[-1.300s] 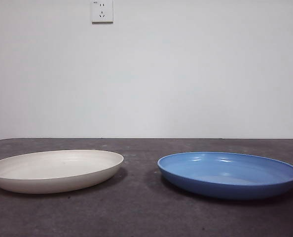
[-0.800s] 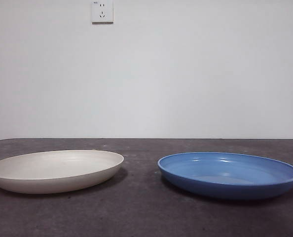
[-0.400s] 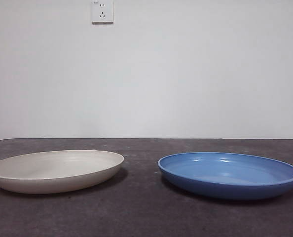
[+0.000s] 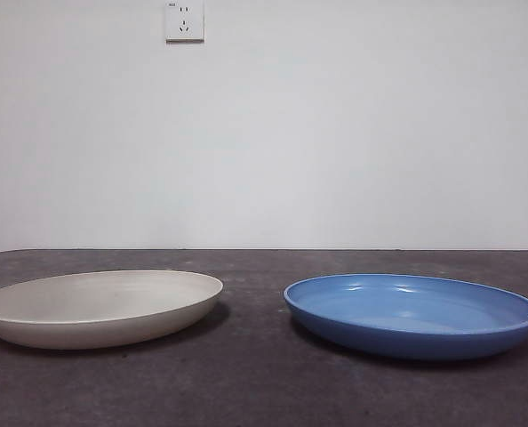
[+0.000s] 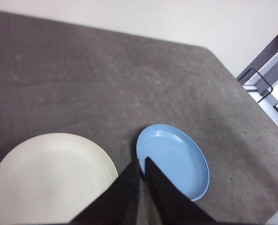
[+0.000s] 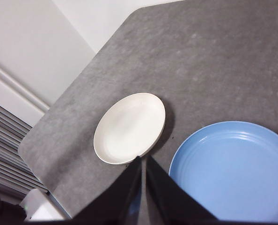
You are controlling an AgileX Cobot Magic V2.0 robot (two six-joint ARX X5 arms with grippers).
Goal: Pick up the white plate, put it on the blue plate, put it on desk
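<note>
— Both pairs of jaws are pressed together with nothing between them. The left gripper (image 5: 142, 161) hangs high over the desk (image 4: 255, 382), held back and tilted forward toward the plates, and the right gripper (image 6: 143, 159) does the same from its side.

— So nothing's been picked up?

— No. The white plate (image 4: 100, 307) sits flat on the left, the blue plate (image 4: 412, 313) flat on the right. They're near each other but apart, with a strip of bare desk between them.

— What could go wrong from here?

— My guess is the grab. The white plate is shallow and lies flush, so only the thin rim offers a hold. Jaws that come down clenched, or a bit off the rim, would likely shove the plate instead of lifting it. A pinch on one edge could also let it tilt and slip on the way across, or knock the blue plate's rim while setting down.

— Anything in the way?

— Not that I can see. The far side has only a plain wall with a socket (image 4: 184, 20) high up. Neither arm shows in the front view, so the path between the plates looks open.
</note>
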